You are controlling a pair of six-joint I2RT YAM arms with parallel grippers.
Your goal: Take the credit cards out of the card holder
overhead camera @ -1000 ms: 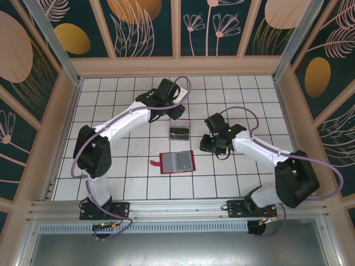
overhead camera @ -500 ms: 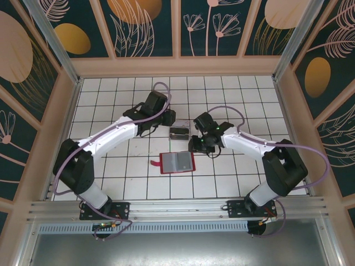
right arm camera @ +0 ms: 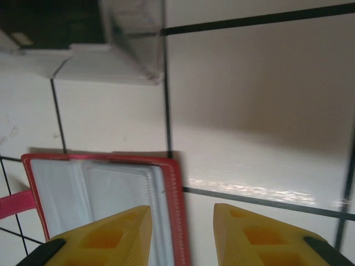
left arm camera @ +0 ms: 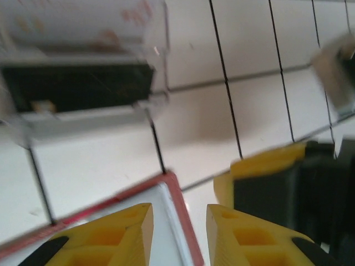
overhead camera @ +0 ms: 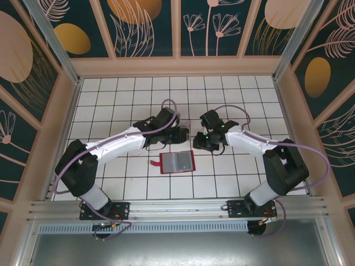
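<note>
Top view: the card holder (overhead camera: 177, 162) lies open and flat on the white tiled counter (overhead camera: 111, 94), grey inner side up. Its little red tab (overhead camera: 155, 163) sticks out to the left, and it sits roughly midway between the two arm bases. The left arm (overhead camera: 119, 143) and right arm (overhead camera: 252, 145) bend inward, and their ends come close together just beyond the holder's far edge, over a clear box (overhead camera: 186, 124) (mostly hidden under them). Left wrist view: the yellow left fingers (left arm camera: 119, 235) stand apart with a plain gap and nothing between them, and the holder's red corner edge shows through the gap. Up-left, the clear box holds a dark flat piece (left arm camera: 77, 86) (blurred; cannot tell what it is). The right fingers (left arm camera: 260, 166) show just beside, at right. Right wrist view: the right fingers are parted likewise and empty. The holder's red right-hand edge lies in the gap, with the grey pockets to its left, the tab at far left and a box corner at top (pocket contents too pale to read).
</note>
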